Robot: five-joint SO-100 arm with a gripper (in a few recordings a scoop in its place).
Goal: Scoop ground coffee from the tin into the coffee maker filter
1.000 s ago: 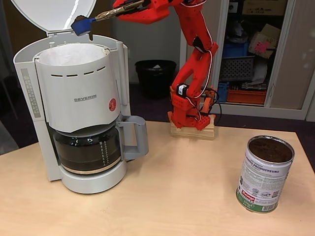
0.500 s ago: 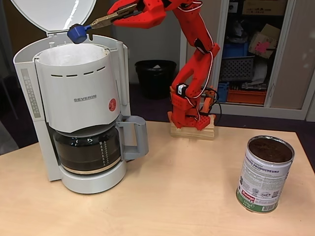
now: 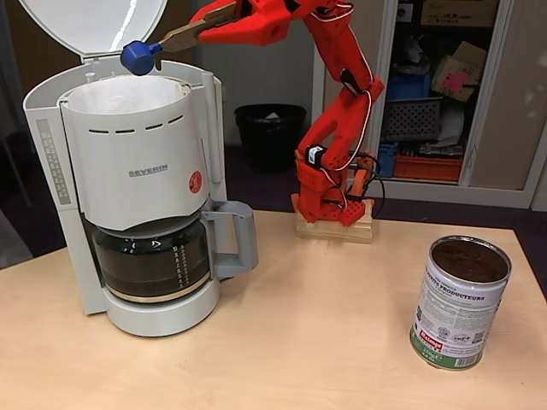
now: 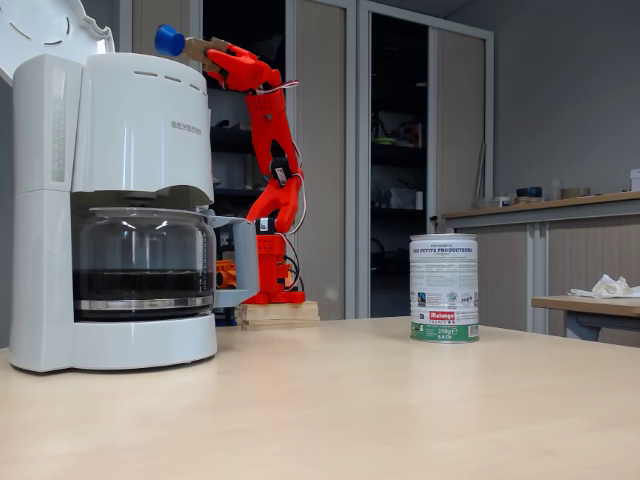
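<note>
My red arm reaches over the tall white coffee maker. My gripper is shut on the handle of a small blue scoop. The scoop hangs just above the back rim of the basket, over the white paper coffee maker filter. Its rounded side faces the camera, so its contents are hidden. The tin stands open at the table's right. Dark ground coffee fills it nearly to the rim.
The machine's lid stands open behind the scoop. A dark glass carafe sits under the basket. My arm's base is on a wooden block at the table's back edge. A black bin stands behind the table.
The gripper has rolled, turning the scoop from its open side to its rounded side. The scoop has shifted slightly left, down over the basket rim. Little has moved in the last half second.
</note>
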